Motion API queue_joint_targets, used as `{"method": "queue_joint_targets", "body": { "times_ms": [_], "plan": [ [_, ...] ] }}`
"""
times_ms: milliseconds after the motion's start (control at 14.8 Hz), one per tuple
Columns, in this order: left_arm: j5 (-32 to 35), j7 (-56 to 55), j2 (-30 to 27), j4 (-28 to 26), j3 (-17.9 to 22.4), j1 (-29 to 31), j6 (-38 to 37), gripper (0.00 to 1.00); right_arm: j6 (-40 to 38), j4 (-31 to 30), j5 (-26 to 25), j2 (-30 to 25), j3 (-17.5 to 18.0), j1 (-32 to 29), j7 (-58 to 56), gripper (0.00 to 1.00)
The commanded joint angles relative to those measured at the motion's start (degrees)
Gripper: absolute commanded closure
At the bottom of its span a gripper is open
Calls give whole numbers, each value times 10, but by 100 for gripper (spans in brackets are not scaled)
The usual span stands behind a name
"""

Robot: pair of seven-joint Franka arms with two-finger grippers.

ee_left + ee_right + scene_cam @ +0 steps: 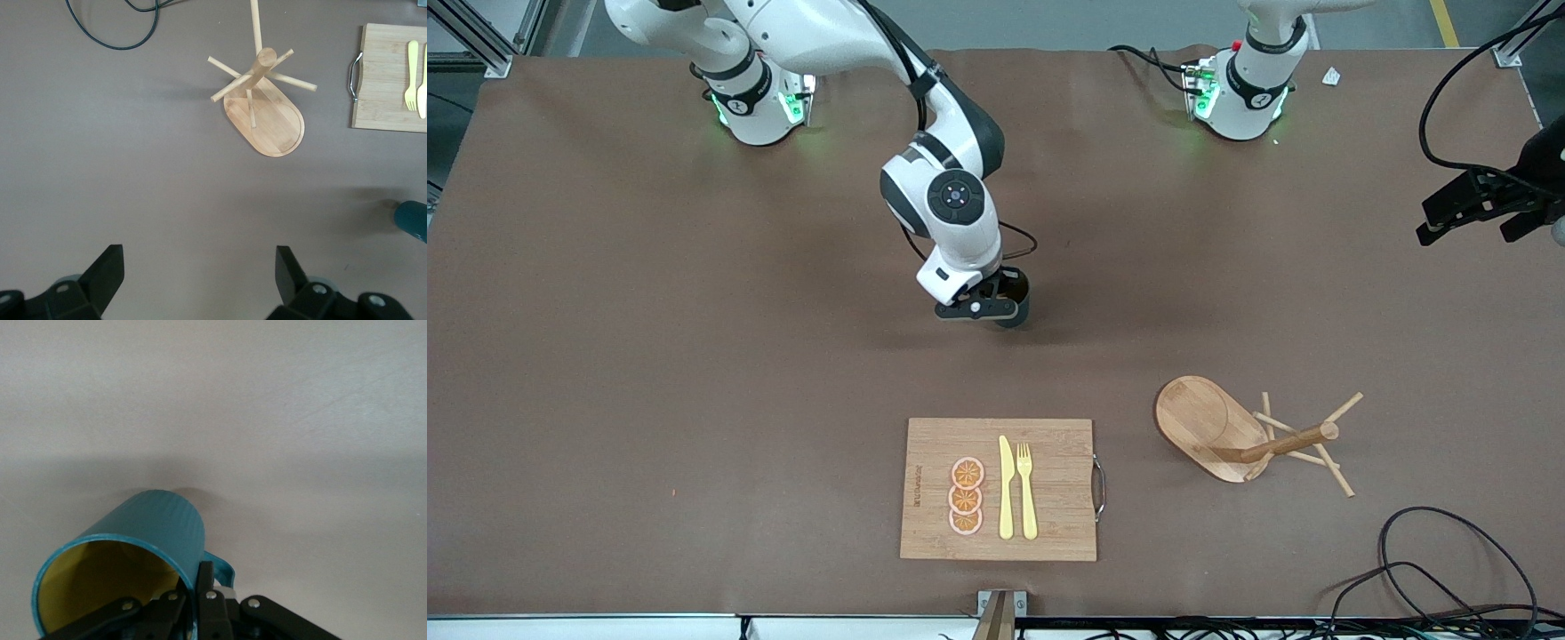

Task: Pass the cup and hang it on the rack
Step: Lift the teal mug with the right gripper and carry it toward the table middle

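The teal cup [1016, 305] with a yellow inside is near the middle of the table. My right gripper [996, 308] is shut on its rim beside the handle. In the right wrist view one finger [205, 587] is outside the cup [153, 533] wall and the other is inside. I cannot tell whether the cup touches the table. The bamboo rack [1214, 427] stands nearer the front camera, toward the left arm's end. My left gripper [1472, 227] is open and empty, up over the left arm's end of the table. The left wrist view shows it [200, 273], the rack [267, 113] and the cup's edge [413, 220].
A bamboo cutting board [1058, 524] lies near the front edge with orange slices [966, 496], a yellow knife [1006, 489] and a yellow fork [1027, 489] on it. Black cables [1432, 569] lie at the front corner near the rack.
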Motion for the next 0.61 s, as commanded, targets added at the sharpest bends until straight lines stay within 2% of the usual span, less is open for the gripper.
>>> {"method": "queue_joint_targets", "body": {
  "times_ms": [0, 542],
  "plan": [
    [-5, -1, -1, 1, -1, 6, -8, 0, -8, 19, 7, 12, -7, 12, 14, 100],
    [-6, -5, -1, 1, -1, 16, -7, 0, -10, 34, 11, 30, -6, 31, 107, 100]
  ]
}}
